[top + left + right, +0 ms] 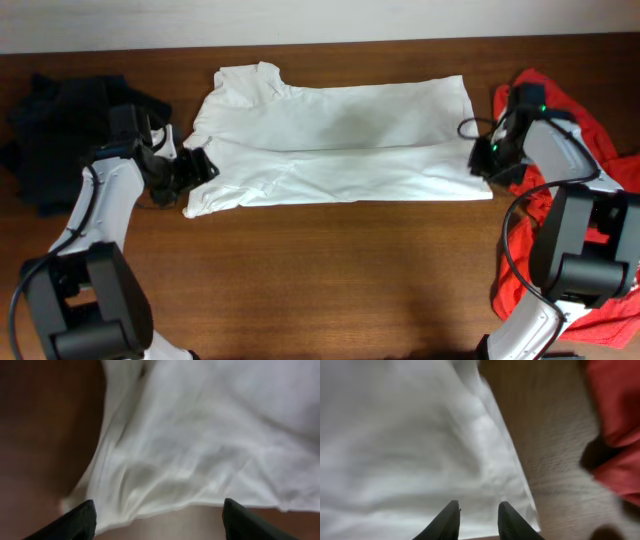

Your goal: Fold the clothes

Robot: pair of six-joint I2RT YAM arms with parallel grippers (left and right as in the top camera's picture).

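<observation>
The white T-shirt (335,145) lies flat mid-table, nearer the far edge. It looks light and limp, so take it at the end corners. The left gripper (159,510) gapes wide, holding nothing. The right gripper (477,506) is narrowed over the hem, and I cannot tell whether it is pinching.

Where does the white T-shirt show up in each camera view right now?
Overhead: white T-shirt lies across the upper middle of the table.
Left wrist: white T-shirt fills centre and right.
Right wrist: white T-shirt covers the left half.
Shared landmark: bare brown table beside the shirt's edge.
</observation>
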